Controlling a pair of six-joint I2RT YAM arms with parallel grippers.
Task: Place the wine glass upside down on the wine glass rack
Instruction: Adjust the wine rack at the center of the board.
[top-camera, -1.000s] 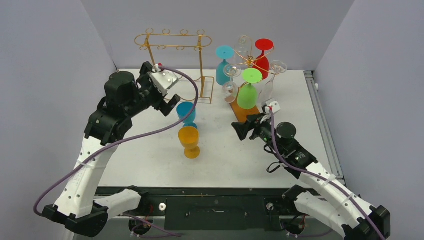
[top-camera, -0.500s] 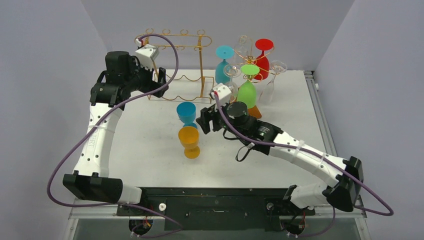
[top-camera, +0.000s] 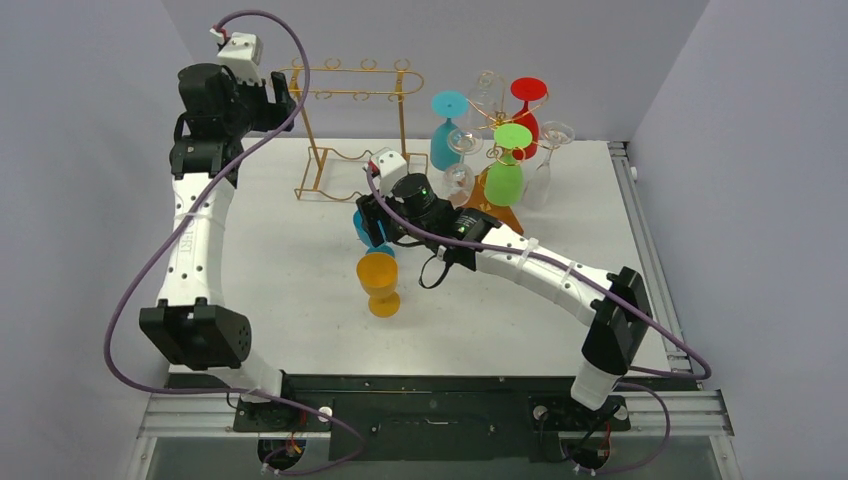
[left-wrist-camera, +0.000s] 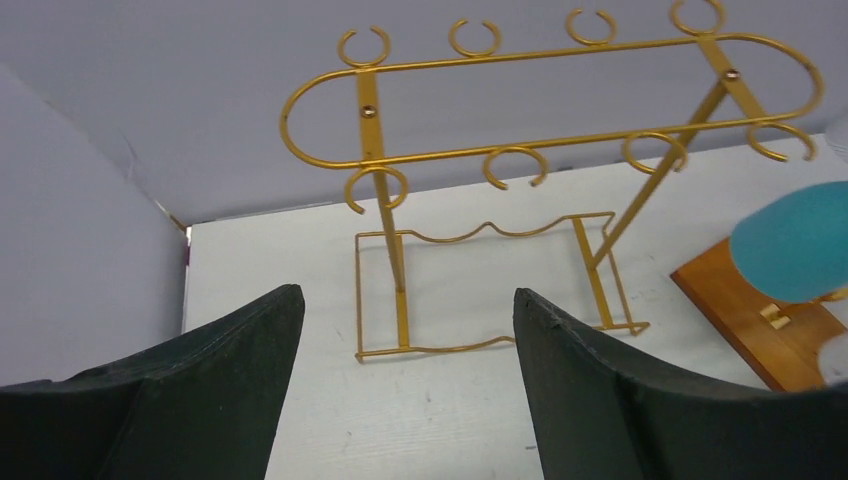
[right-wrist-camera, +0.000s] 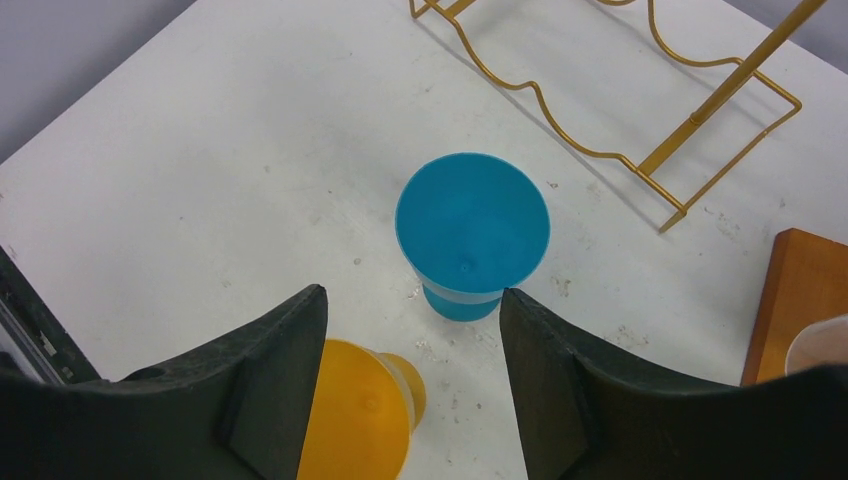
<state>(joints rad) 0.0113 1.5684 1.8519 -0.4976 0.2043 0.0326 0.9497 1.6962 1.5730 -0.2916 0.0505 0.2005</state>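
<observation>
A blue wine glass (right-wrist-camera: 472, 225) stands on the white table, with an orange wine glass (right-wrist-camera: 360, 415) just in front of it. My right gripper (right-wrist-camera: 410, 293) hovers over them, open and empty; the blue glass (top-camera: 376, 240) lies just beyond its fingertips. The empty gold wire wine glass rack (left-wrist-camera: 540, 150) stands at the back of the table. My left gripper (left-wrist-camera: 405, 293) is raised by the rack's left end (top-camera: 300, 90), open and holding nothing, its jaws pointing at the rack.
A second rack on a wooden base (top-camera: 500, 212) at the back right holds teal (top-camera: 447, 135), red (top-camera: 527, 115), green (top-camera: 506, 175) and clear glasses upside down. Grey walls enclose the left, back and right sides. The right arm stretches across the table's middle.
The left arm swung back-left to the gold rack's left end. The right arm reached left across the table to above the blue glass. Both grippers' jaws narrowed somewhat.
</observation>
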